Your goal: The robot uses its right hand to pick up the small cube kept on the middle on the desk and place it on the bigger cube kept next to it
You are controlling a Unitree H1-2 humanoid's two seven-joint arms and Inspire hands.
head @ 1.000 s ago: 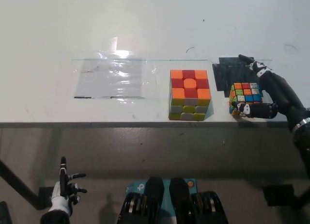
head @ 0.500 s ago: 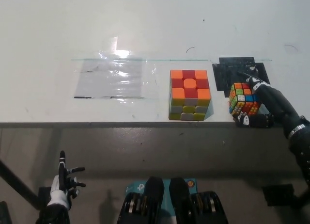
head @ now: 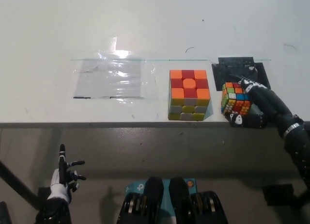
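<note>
1. The desk [head: 145, 30] is carrying a clear sheet [head: 110, 78] at 9 o'clock of the bigger cube [head: 189, 94].
2. The right hand [head: 252, 105] is clamping the tilted small cube [head: 234, 99], at 3 o'clock of the bigger cube.
3. The left hand [head: 64, 179] is hanging below the desk, fingers spread.

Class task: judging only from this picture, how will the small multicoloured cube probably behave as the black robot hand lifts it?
The small cube looks rigid, so it should keep its shape. Its flat faces make rolling unlikely. It is tilted in the right robot hand, so it could slip or twist.
</note>
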